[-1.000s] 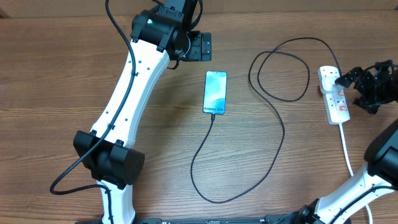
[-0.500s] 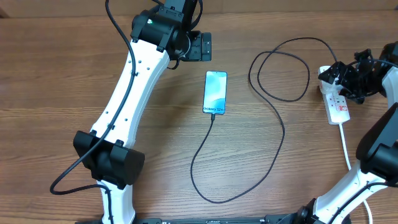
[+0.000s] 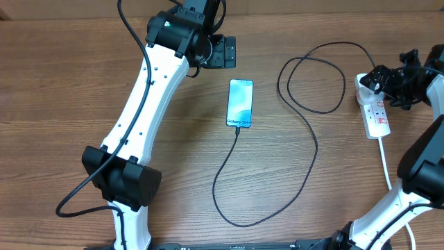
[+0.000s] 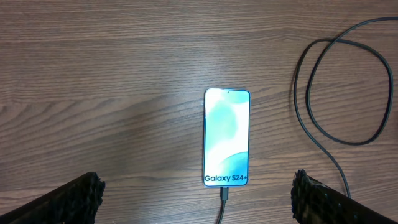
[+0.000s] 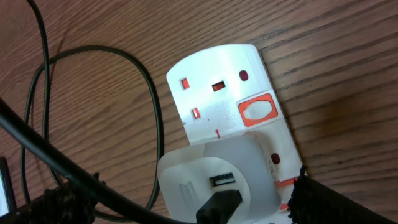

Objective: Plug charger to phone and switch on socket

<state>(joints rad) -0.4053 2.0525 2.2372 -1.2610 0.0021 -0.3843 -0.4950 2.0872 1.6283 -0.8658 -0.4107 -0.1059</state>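
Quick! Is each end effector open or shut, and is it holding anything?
Left end effector: open, holding nothing, above the phone.
Right end effector: open, holding nothing, over the socket.

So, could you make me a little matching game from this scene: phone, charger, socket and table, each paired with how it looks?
Things:
1. phone
2. charger
3. socket
4. table

Looks:
A. white, with red-edged switches
B. brown wood grain
C. thin, black, lying in loops
D. lit pale blue screen

Pairs: 1-D, 2-C, 3-A, 4-B
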